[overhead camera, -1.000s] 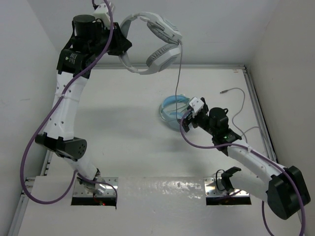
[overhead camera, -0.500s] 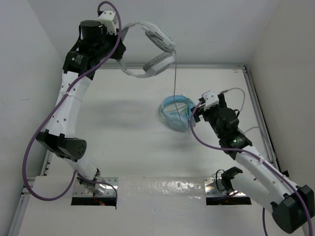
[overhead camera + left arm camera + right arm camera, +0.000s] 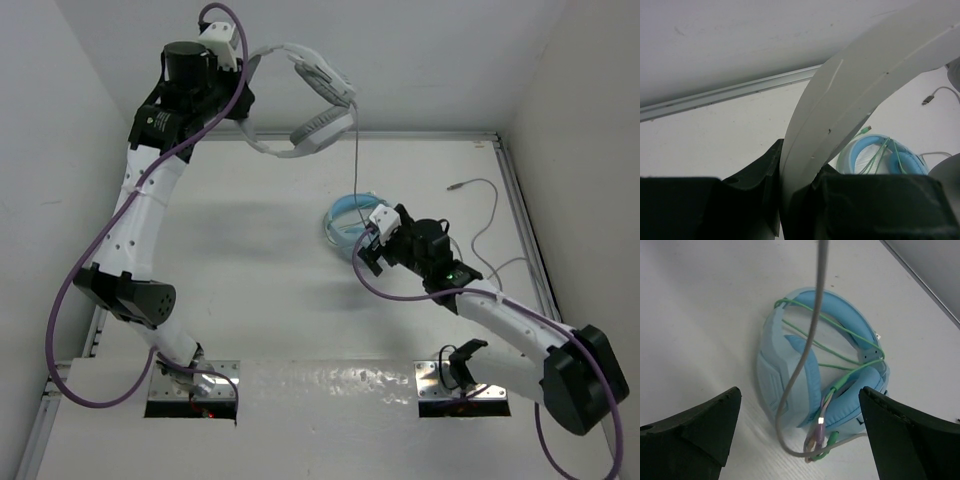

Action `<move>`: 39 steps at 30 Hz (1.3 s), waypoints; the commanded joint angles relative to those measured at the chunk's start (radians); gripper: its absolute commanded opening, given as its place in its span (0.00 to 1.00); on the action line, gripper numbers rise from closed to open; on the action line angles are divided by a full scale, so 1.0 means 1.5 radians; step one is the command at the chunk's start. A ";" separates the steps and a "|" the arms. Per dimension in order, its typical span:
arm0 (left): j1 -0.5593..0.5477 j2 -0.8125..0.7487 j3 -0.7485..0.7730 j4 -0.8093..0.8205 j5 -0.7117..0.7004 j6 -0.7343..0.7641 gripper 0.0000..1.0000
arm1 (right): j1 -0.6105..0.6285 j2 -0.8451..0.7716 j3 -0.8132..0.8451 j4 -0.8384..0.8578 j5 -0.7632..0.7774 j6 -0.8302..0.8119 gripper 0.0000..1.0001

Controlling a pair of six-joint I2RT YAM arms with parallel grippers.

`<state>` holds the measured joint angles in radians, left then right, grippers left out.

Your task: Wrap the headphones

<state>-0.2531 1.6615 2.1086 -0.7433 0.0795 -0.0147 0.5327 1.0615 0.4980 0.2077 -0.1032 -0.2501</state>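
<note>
L gripper (image 3: 797, 192) staying clamped on headband (image 3: 855, 85). It's holding headphones (image 3: 312, 100) in air over far edge of counter (image 3: 250, 300), left of centre, tilted diff from a sec ago. R gripper (image 3: 800, 435) swinging back in from right side, jaws wide, over light blue headphones (image 3: 785, 375). Cable (image 3: 816, 315) hanging betw its fingers, so prob lining up to catch it for first wrap.

Hard to see:
- ear cups (image 3: 322, 125) cut off in L wrist view
- cable run past R gripper thin in top view
- cable touching blue set or not: can't tell
</note>
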 commanded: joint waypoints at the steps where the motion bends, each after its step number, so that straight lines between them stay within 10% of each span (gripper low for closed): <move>1: 0.008 -0.047 0.000 0.067 0.030 -0.024 0.00 | 0.001 0.053 -0.002 0.133 0.064 0.029 0.99; 3: 0.008 -0.053 -0.008 0.066 0.036 -0.024 0.00 | 0.001 0.082 0.016 0.155 0.083 0.030 0.88; 9: 0.007 -0.064 -0.055 0.079 0.042 -0.017 0.00 | 0.010 0.128 0.082 0.043 0.071 0.042 0.07; 11: 0.007 -0.052 -0.075 0.085 0.045 -0.009 0.00 | 0.035 0.106 0.100 -0.025 0.076 0.039 0.00; 28: -0.265 0.016 -0.217 0.140 -0.280 0.402 0.00 | 0.143 0.015 0.445 -0.325 0.269 -0.098 0.00; 39: -0.347 -0.041 -0.250 0.039 -0.137 0.375 0.00 | 0.134 0.107 0.587 -0.319 0.438 -0.144 0.00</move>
<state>-0.7361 1.7229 1.7046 -0.6872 -0.2832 0.5621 0.7479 1.1973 1.3495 -0.3225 0.4297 -0.4522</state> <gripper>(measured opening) 0.150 0.010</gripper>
